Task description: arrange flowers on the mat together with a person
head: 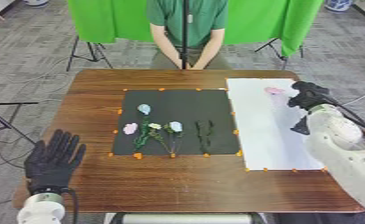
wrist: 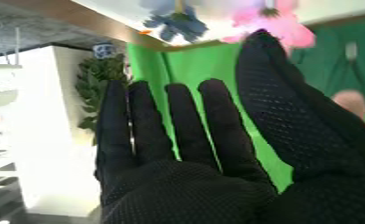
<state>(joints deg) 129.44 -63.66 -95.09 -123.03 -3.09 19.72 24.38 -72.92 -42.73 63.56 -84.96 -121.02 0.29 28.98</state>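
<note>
Palm-up or palm-down cannot be told, but the left robot hand (head: 54, 160) is being held over the left part of the brown wooden surface (head: 205, 192), its fingers straight and slightly apart, nothing being gripped. The right robot hand (head: 310, 95) is being held at the far right, by the edge of a white mat (head: 267, 135); in the wrist view its fingers are being stretched out straight with narrow gaps between, and the thumb is being set well apart from them. A pink bloom (head: 274, 91) is being borne by the far part of the white mat, near the right robot hand, and a dark blue flower (wrist: 183, 25) is being seen beside a pink one in the wrist view; whether either is being touched cannot be told.

On the left of the white mat, a dark mat (head: 174, 100) is being laid out, both being edged with orange tabs. Along its left part, a pale blue flower (head: 144, 109) is being shown farthest up, above a green stem, with a pale pink flower (head: 130, 128) near the left edge. Small cream flowers (head: 154, 126) and a bluish-white flower (head: 175, 126) are being lined up to the right of these, and two dark green stems (head: 204, 137) are being set apart at the right
</note>
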